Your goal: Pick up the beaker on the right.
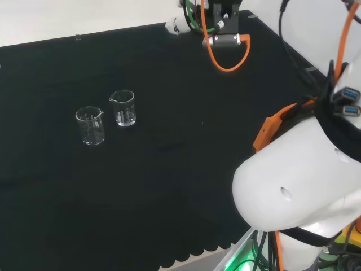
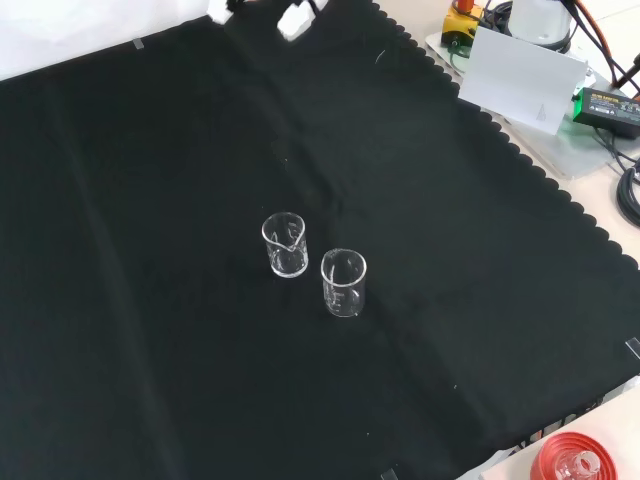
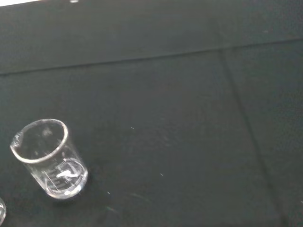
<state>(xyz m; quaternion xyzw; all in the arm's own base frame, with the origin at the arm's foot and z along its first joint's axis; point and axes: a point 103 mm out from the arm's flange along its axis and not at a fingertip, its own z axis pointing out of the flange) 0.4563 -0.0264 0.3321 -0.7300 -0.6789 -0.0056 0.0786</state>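
Bench draped in black cloth [image 1: 169, 186], scalloped along its edge in the front view. Two clear glass beakers stood upright on it, near each other but apart: in the head view a left beaker [image 1: 91, 125] and a right beaker [image 1: 123, 107], both apparently empty. Cloth around them lay creased.

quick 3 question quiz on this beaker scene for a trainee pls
1. True or false: the two beakers stand upright on the cloth.
2. How many beakers stand there? A) one B) two C) three
3. Fill in: in the head view, the right beaker stands ___ away than the left beaker.

Key:
1. True.
2. B: right beaker, left beaker, both on the cloth.
3. Farther.
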